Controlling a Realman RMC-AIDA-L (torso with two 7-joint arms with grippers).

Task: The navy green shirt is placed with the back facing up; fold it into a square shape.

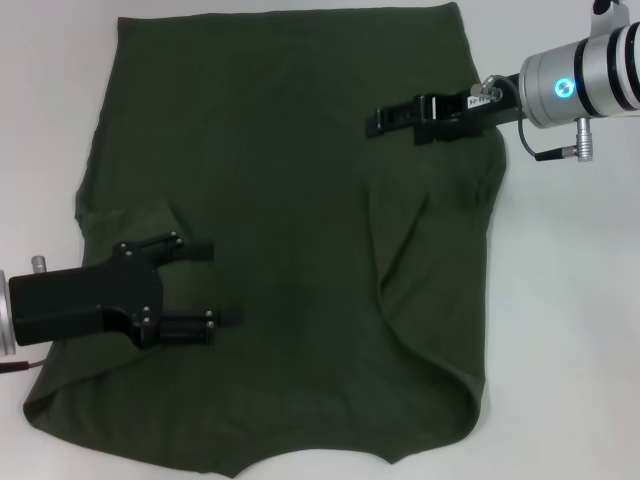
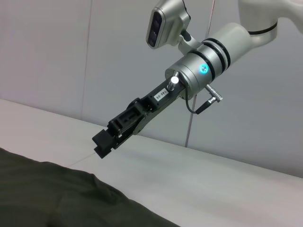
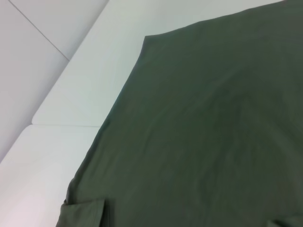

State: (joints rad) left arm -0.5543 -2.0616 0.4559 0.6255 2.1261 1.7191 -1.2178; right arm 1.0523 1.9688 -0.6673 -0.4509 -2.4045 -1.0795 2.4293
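The shirt [image 1: 290, 230], soft matte olive cloth, is lying spread on the white table [image 1: 570, 300], its right side folded inward in a rumpled flap. Over its left sleeve the left gripper [image 1: 205, 285] is hovering spread wide. Over the flap's far end the right gripper [image 1: 385, 122] is hanging open wide, holding nothing.

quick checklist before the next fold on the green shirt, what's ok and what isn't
1. Dark olive-green fabric shirt lies plain side up on the white table: ok.
2. Right side folded inward, its edge running down the shirt: ok.
3. Left side folded inward: not ok, only the sleeve is tucked.
4. Left gripper open over the left side of the shirt, ready to grasp: ok.
5. Right gripper clear of the cloth: ok in the left wrist view, where it hangs above the table with nothing held.
6. Right fold flat: not ok, wrinkled.
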